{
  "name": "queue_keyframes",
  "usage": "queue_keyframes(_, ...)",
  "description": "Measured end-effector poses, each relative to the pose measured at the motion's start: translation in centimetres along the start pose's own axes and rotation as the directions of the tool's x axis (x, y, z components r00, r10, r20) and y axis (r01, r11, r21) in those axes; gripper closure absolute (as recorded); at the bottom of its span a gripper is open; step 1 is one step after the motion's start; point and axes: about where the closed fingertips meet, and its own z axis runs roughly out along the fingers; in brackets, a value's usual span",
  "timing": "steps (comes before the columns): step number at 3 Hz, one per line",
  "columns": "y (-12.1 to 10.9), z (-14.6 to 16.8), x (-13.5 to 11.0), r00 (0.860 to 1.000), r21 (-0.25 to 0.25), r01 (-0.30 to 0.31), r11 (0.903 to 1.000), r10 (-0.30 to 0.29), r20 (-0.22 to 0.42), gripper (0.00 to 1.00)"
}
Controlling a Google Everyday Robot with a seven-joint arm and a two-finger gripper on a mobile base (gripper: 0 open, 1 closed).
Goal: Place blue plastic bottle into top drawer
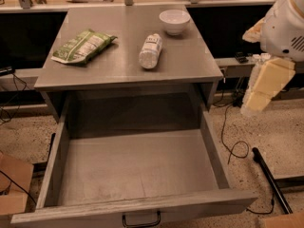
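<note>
The blue plastic bottle (150, 51) lies on its side on the grey table top (118, 65), right of centre, white cap towards the back. The top drawer (137, 170) is pulled fully out below the table top, and its inside is bare grey wood. A dark handle (141, 220) sits at its front centre. My gripper (263, 87), cream-coloured under a white arm (285, 27), hangs off the table's right side. It is apart from the bottle, over the floor, and holds nothing that I can see.
A green snack bag (83, 45) lies on the table top at the left. A white bowl (174, 21) stands at the back right. Cables (232, 141) and a dark bar (270, 179) lie on the floor at the right. A cardboard box (12, 184) is at the lower left.
</note>
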Motion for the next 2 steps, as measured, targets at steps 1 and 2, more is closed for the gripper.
queue_keyframes(1,-2.0,1.9,-3.3,0.996,-0.022,0.007,0.9997,-0.005,0.09,0.0)
queue_keyframes(2,-4.8,4.1,-6.2,0.984,-0.052,-0.001,0.9986,0.011,0.177,0.0)
